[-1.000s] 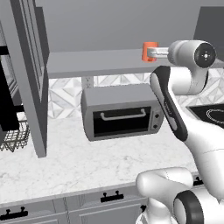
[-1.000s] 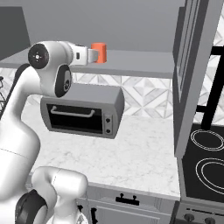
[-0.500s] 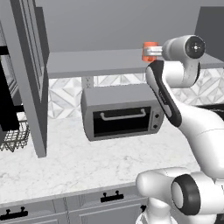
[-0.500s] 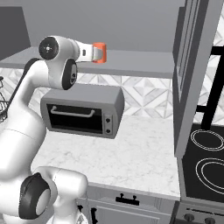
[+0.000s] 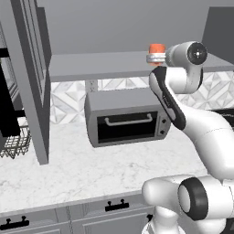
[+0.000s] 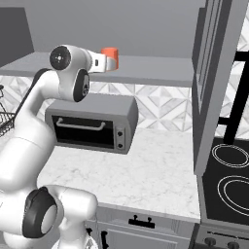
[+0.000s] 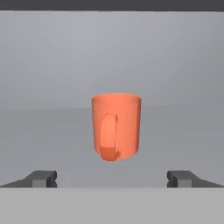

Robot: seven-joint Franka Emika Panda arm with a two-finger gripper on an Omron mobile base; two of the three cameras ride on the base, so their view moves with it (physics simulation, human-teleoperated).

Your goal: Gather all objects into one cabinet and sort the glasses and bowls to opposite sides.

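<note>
Apparently early: one orange mug (image 7: pixel 116 126) stands upright on the cabinet shelf (image 5: pixel 100 66), handle facing the gripper (image 7: pixel 112 178), jaws spread wide, nothing held. Other cups and bowl unseen; sorting remains.

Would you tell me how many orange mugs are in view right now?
1. The orange mug stands upright on the grey shelf, just ahead of the open gripper. Others may be out of view.

Grey shelf (image 5: pixel 100 66), orange mug (image 7: pixel 116 126) upright on it
</note>
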